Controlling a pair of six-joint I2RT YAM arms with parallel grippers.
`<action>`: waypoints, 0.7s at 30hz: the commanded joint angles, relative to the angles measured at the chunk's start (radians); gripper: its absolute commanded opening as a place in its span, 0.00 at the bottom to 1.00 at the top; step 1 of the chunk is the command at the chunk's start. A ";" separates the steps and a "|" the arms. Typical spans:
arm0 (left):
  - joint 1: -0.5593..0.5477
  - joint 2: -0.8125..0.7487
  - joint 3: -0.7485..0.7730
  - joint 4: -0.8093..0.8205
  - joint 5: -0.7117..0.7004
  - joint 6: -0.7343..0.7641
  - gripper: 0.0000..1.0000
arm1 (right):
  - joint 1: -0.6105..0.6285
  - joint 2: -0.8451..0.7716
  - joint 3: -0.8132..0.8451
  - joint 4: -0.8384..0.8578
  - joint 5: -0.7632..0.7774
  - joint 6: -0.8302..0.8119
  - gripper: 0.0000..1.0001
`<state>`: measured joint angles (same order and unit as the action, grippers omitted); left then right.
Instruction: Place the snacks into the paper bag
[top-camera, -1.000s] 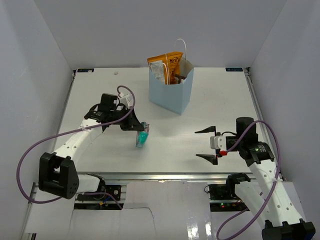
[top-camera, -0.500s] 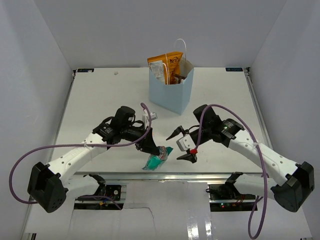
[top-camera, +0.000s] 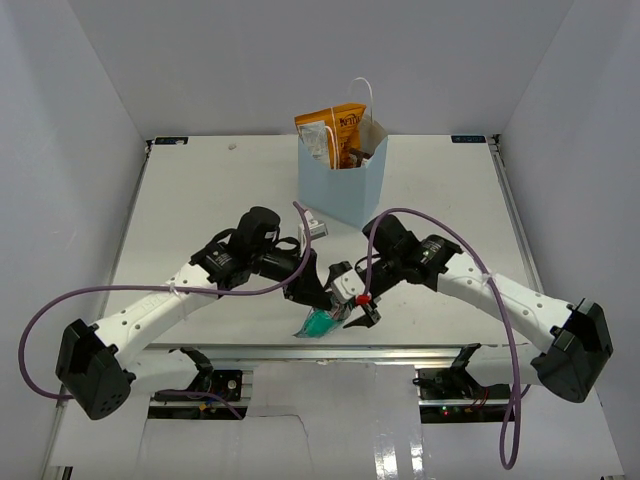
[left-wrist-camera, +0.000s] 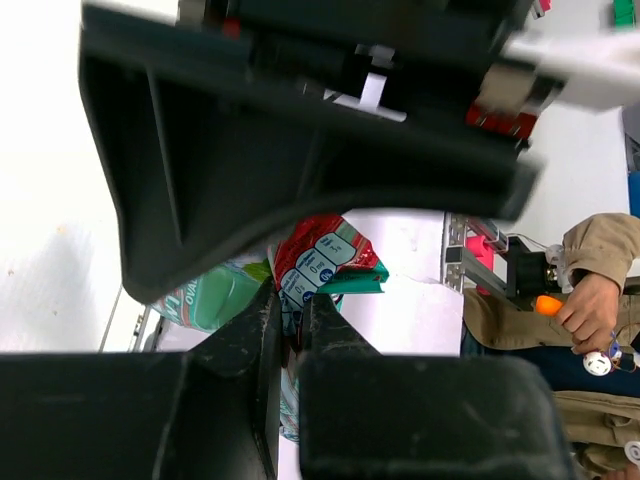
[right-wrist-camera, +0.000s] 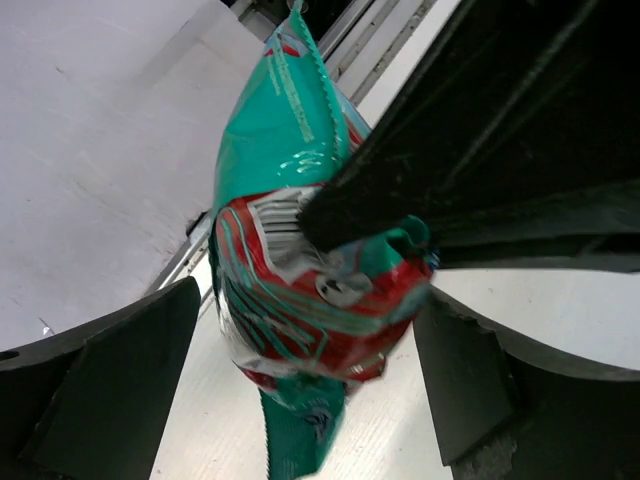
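Note:
My left gripper (top-camera: 316, 303) is shut on the green packet (top-camera: 320, 323), which has red print, and holds it above the table's near edge. In the left wrist view the fingers (left-wrist-camera: 262, 330) pinch the packet's (left-wrist-camera: 322, 256) edge. My right gripper (top-camera: 347, 297) is open, with its fingers on either side of the same packet (right-wrist-camera: 300, 270) without touching it; the right wrist view shows the packet hanging between them (right-wrist-camera: 310, 330). The light blue paper bag (top-camera: 345, 190) stands upright at the back centre. An orange chip bag (top-camera: 336, 124) and other packets stick out of it.
The bag's white loop handle (top-camera: 366, 92) rises above its rim. The aluminium frame rail (top-camera: 330, 352) runs along the near table edge just under the packet. White walls enclose the table on the left, back and right. Purple cables loop beside both arms.
My left gripper carried the green packet right and toward the near edge. My right arm swung left from the right side and brought its open fingers around the packet.

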<state>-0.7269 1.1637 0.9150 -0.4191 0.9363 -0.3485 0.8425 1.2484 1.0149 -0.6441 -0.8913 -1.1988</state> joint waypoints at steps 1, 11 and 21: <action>-0.003 -0.006 0.064 0.052 0.050 0.013 0.00 | 0.020 0.011 -0.012 0.014 0.011 0.031 0.91; -0.003 -0.022 0.094 0.049 0.048 0.019 0.00 | 0.021 0.014 -0.032 0.026 0.058 0.096 0.59; -0.005 -0.117 0.107 -0.026 -0.063 0.062 0.33 | 0.009 -0.084 -0.024 0.001 0.104 0.087 0.16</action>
<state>-0.7353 1.1275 0.9653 -0.4183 0.9009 -0.3191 0.8604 1.2243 0.9852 -0.6182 -0.7940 -1.1000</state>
